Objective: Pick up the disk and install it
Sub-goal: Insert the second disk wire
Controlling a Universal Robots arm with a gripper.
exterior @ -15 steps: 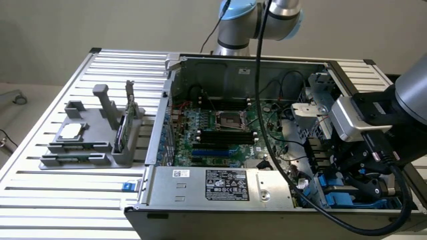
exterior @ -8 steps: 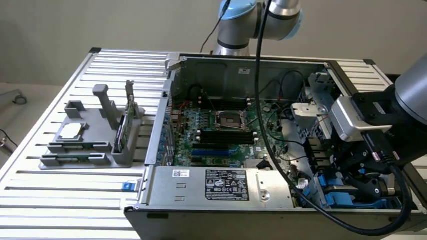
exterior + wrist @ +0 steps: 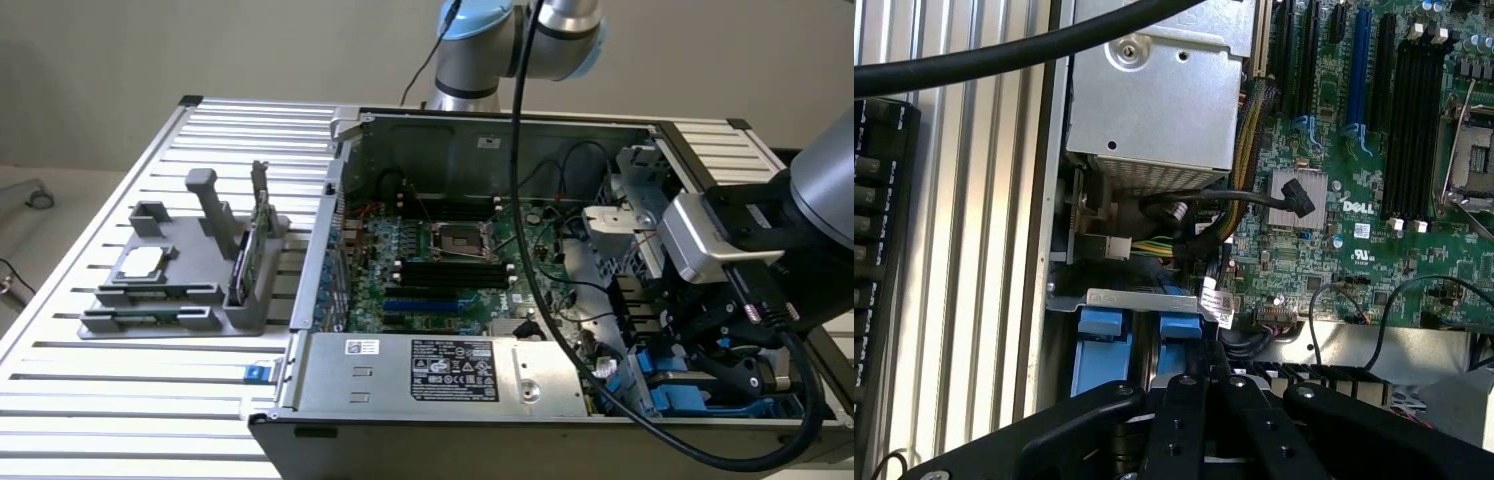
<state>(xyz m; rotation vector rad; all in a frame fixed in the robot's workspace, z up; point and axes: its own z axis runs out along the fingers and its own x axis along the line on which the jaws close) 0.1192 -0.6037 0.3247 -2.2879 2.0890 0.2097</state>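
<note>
Disk (image 3: 1104, 335) sits in the case's bay just beside the claw (image 3: 1204, 385), whose fingers are pressed together; slatted table (image 3: 134, 400), plain wall.

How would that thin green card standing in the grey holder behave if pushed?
The green card probably stays stiff, being a flat board. Standing on edge in the grey holder, it could tip sideways. Its thinness suggests lightness.
</note>
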